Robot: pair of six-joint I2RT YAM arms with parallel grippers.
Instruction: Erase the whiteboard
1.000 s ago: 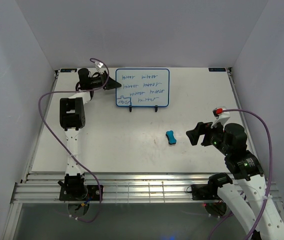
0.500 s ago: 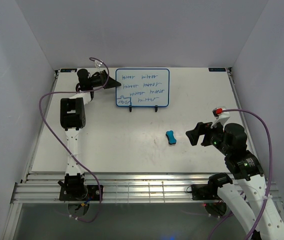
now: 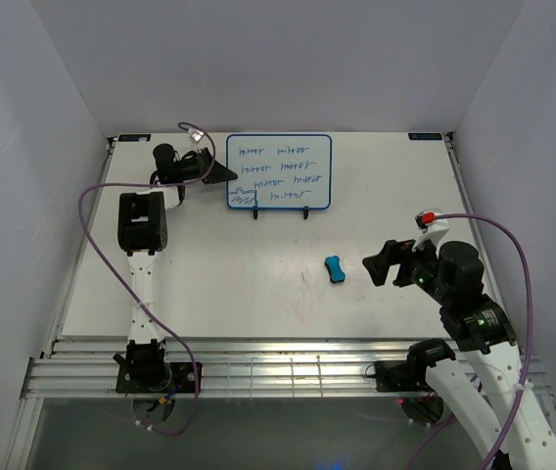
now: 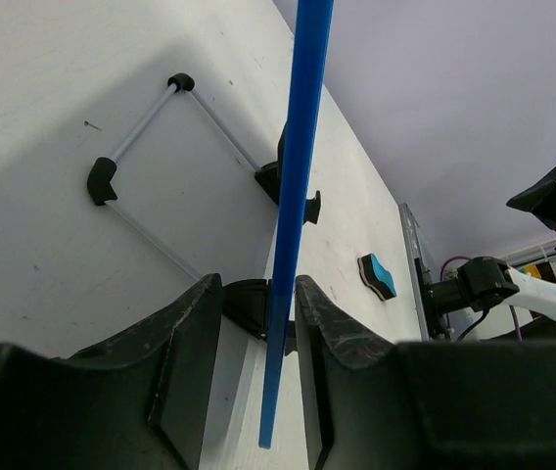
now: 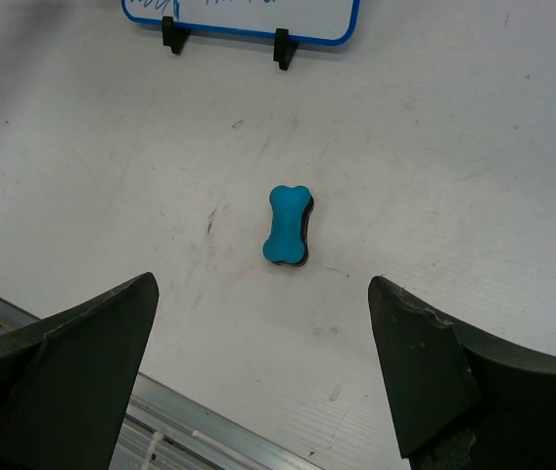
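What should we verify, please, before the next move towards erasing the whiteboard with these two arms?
1. Left fingers straddle the edge of the whiteboard: ok.
2. Firm clamp on that edge: not ok.
3. Right fingers spread wide: ok.
4. Eraser lying free on the table, in front of the right fingers: ok.
5. Eraser picked up: not ok.
6. Writing wiped off: not ok, blue lines cover the board.

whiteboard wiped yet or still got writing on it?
Still written on. Four rows of blue handwriting cover the whiteboard in the top view, and the blue eraser lies loose on the table.
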